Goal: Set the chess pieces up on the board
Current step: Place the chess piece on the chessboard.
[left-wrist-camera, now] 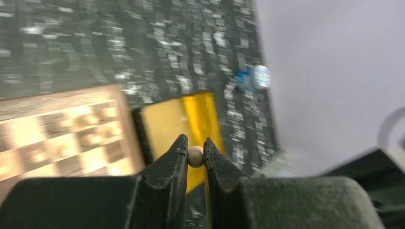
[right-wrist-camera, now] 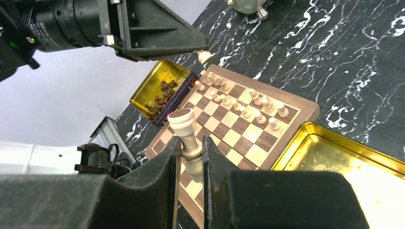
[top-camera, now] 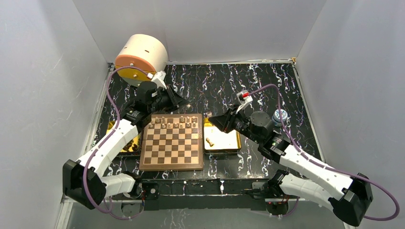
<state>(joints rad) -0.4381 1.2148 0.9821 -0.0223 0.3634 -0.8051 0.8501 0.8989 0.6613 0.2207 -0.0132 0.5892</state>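
On the black white-veined marbled tabletop [top-camera: 267,86], at centre, lies the square wooden chessboard [top-camera: 172,152] of dark brown and pale tan squares with a reddish border. Small light tan turned wooden chess pieces [top-camera: 175,125] stand in its two far rows, and some squares there look unfilled. The left gripper [left-wrist-camera: 195,141] hangs just past the board's far edge, above the tabletop. Its jaws are clamped on a small round-topped tan piece [left-wrist-camera: 195,156]; the wrist view is blurred, so the piece type is unclear. The right gripper [right-wrist-camera: 191,140] hovers over the far-left corner of a shiny gold rectangular tray [top-camera: 227,140] that sits just beside the board's right side. Its jaws are pinched on the stem of a taller tan flat-topped piece [right-wrist-camera: 183,125], whose head pokes out past the fingertips. One lone tan piece [top-camera: 209,141] lies in that tray. A second gold tray [right-wrist-camera: 172,71] sits just beside the board's left side, partly under the left arm, and holds a heap of dark brown pieces [right-wrist-camera: 160,95]. A cream cylinder with an orange-tan face [top-camera: 142,56] sits at the far-left corner. A small blue round object [top-camera: 280,115] lies by the right arm's wrist.
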